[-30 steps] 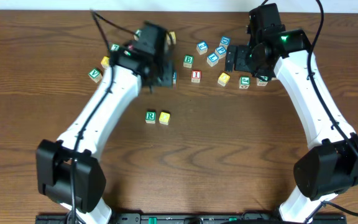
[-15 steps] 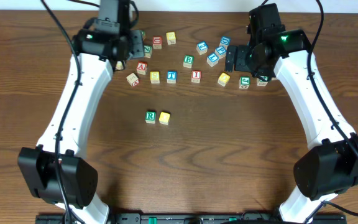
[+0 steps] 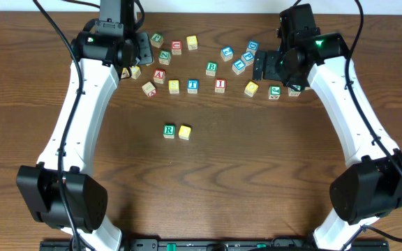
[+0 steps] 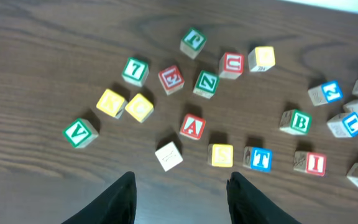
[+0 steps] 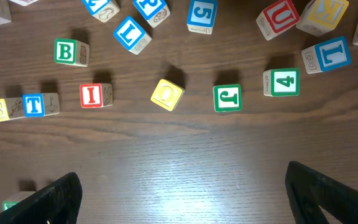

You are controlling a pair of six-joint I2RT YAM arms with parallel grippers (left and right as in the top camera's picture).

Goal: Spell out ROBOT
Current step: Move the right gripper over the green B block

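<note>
From overhead you can read a green R on the R cube [image 3: 169, 130]. The yellow cube [image 3: 185, 130] just beside it shows no letter you can make out.

In the left wrist view you can read one character per cube:
- a green V cube [image 4: 79, 132]
- a red E cube [image 4: 171, 78]
- a green Z cube [image 4: 206, 83]
- a red U cube [image 4: 231, 64]
- a red A cube [image 4: 192, 126]
- a yellow S cube [image 4: 220, 155]
- a blue T cube [image 4: 258, 158]
- a red I cube [image 4: 311, 163]
- a green B cube [image 4: 296, 121]

The right wrist view adds these for you:
- a round-letter cube [image 5: 167, 94], yellow, reading O or Q
- a green J cube [image 5: 227, 98]
- a green 4 cube [image 5: 281, 82]
- a blue 5 cube [image 5: 201, 13]
- a blue L cube [image 5: 330, 55]
</note>
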